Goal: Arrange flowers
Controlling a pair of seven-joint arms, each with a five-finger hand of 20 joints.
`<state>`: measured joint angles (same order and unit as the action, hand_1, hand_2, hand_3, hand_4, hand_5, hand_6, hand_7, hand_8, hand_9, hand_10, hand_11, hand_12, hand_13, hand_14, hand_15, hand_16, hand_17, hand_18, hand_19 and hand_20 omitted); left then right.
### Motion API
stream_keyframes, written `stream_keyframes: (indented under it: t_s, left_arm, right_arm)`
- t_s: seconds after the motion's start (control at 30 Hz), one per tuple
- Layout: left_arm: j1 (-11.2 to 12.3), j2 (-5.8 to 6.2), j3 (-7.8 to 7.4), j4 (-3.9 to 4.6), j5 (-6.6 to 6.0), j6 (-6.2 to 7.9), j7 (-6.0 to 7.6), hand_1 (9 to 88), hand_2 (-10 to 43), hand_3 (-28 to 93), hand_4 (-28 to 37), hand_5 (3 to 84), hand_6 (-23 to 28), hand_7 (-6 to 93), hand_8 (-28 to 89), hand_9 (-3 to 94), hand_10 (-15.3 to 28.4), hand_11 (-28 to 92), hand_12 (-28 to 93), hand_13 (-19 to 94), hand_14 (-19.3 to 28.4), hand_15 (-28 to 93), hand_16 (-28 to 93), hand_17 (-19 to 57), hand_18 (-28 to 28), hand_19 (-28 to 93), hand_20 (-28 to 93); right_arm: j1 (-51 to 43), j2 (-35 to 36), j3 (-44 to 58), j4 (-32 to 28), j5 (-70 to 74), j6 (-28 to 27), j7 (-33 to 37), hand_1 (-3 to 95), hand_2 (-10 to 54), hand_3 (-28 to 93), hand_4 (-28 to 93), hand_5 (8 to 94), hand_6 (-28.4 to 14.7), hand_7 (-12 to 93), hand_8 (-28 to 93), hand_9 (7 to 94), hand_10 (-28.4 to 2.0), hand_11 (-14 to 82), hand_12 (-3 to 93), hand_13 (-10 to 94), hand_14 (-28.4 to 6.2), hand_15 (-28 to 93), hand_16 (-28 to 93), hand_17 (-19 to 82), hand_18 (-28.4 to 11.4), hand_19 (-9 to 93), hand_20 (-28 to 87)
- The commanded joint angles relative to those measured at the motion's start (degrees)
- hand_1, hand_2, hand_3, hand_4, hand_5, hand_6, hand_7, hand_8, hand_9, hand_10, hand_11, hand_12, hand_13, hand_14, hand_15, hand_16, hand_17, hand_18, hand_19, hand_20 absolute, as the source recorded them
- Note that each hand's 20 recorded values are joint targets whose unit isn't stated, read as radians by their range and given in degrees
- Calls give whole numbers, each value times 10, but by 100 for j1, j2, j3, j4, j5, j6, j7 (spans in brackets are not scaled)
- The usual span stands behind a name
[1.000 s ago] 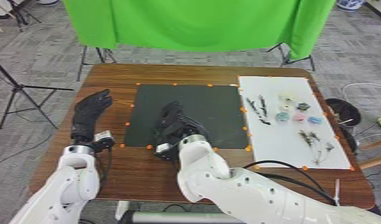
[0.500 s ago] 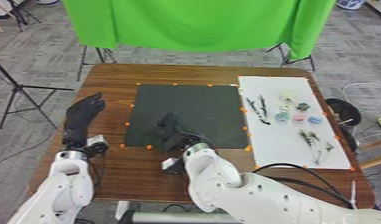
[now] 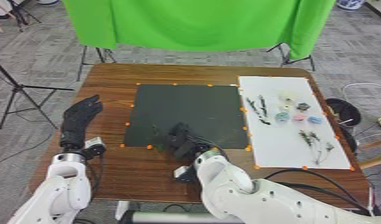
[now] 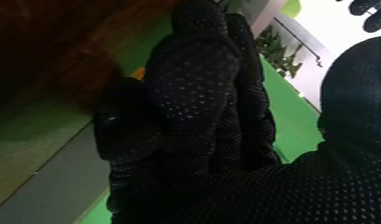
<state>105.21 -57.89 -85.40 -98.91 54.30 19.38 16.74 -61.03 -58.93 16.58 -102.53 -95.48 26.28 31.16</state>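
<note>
R robot hand [image 3: 181, 141] is over the mat's 6 o'clock edge, arm in from 5 o'clock. R wrist view: R robot hand [image 4: 249, 150] nearly closed, fingers approx straight & close together, thumb [image 4: 357, 100] well apart, empty AFAICT. Can't tell if it touches the mat [image 3: 182, 102].

L robot hand [image 3: 78, 120] at tabletop's [image 3: 111, 80] 9 o'clock, clear of the mat; fingers loosely straight, holding nada.

Task's flowers mostly lie on the white board [image 3: 271, 145], tabletop's 3 o'clock. By the board's own clock: dark twigs [image 3: 264, 106] at 10; pale yellow bloom [image 3: 288, 96] at 12; dark green rosette [image 3: 303, 106] at 1; then a row nr ctr, blue-green bloom [image 3: 282, 117] at 11, pink bloom [image 3: 299, 118] approx mid, lt blue bloom [image 3: 315, 120] at 3; green sprigs [image 3: 313, 138] at 5.

Mat & board have orange markers along their edges. Green cloth [image 3: 200, 25] hangs at 12, past the tabletop; black bin [image 3: 345, 111] on the floor at 2–3; tripod [image 3: 18, 87] at 10.
</note>
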Motion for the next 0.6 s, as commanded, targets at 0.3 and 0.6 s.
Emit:
stream_keyframes:
  t_s: [0.3,0.6]
  left_arm:
    - [-17,-60,51,27,-39,17,-51,276,-28,713,-265,498,18,174,-86,474,130,199,101,389,151,191,-32,107,115,127,180]
    - [-53,-72,85,55,-50,8,-51,277,-30,714,-263,499,18,174,-86,474,130,199,101,388,151,190,-32,107,115,127,180]
  right_arm:
    - [15,-233,67,180,372,-280,-1,176,33,671,-37,711,-72,498,-120,858,-189,201,205,937,-65,460,310,753,-62,799,405]
    - [84,-337,94,215,564,-408,-5,180,36,672,-41,707,-66,472,-118,847,-193,179,192,937,-66,454,314,748,-64,804,396]
